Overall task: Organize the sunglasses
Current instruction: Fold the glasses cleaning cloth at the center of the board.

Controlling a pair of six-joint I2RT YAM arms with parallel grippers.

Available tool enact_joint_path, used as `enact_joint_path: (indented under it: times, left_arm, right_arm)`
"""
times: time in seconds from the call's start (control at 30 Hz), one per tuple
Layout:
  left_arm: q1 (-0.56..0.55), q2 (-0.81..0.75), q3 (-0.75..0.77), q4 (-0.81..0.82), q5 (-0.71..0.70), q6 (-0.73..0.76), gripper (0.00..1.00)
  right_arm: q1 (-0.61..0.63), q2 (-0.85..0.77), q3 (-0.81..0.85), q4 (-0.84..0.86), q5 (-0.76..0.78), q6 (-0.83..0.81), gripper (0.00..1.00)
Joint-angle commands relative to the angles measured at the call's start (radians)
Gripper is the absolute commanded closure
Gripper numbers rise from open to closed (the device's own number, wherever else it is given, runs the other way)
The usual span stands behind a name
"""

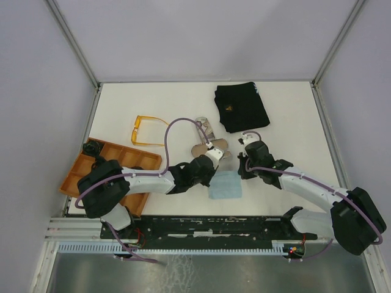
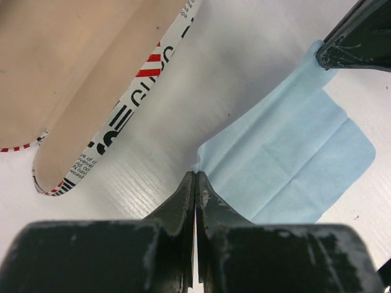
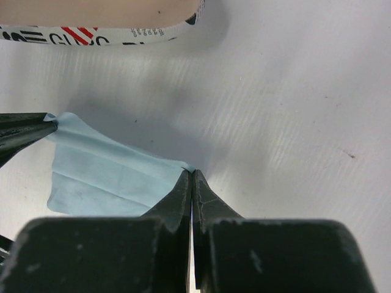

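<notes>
The orange-amber sunglasses [image 1: 149, 130] lie open on the table at the back left, apart from both arms. The white pair does not show in any view. My left gripper [image 1: 212, 173] is shut on one corner of a light blue cloth [image 1: 225, 185]; the left wrist view shows the tips [image 2: 195, 176] pinching the cloth [image 2: 287, 165]. My right gripper [image 1: 242, 173] is shut on another corner of the same cloth, as the right wrist view [image 3: 192, 173] shows on the cloth [image 3: 104, 171]. The cloth is stretched between the two grippers just above the table.
An open printed glasses case [image 1: 206, 139] lies just behind the grippers; its rim shows in the left wrist view [image 2: 137, 91] and the right wrist view [image 3: 104, 30]. A black pouch [image 1: 241, 107] is at the back right. An orange compartment tray [image 1: 91, 174] is at the left edge.
</notes>
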Motion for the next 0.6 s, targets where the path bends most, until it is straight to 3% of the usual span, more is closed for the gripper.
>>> enact_joint_path:
  times: [0.0,0.57]
  left_arm:
    - [0.005,-0.023,-0.014,0.078,0.022,0.041,0.97]
    - [0.003,-0.083,-0.103,0.143,0.09,0.01,0.97]
  right_arm:
    - [-0.004,-0.025,-0.006,0.009,-0.012,0.012,1.0]
    - [-0.003,-0.053,-0.047,0.003,-0.063,0.085,1.0]
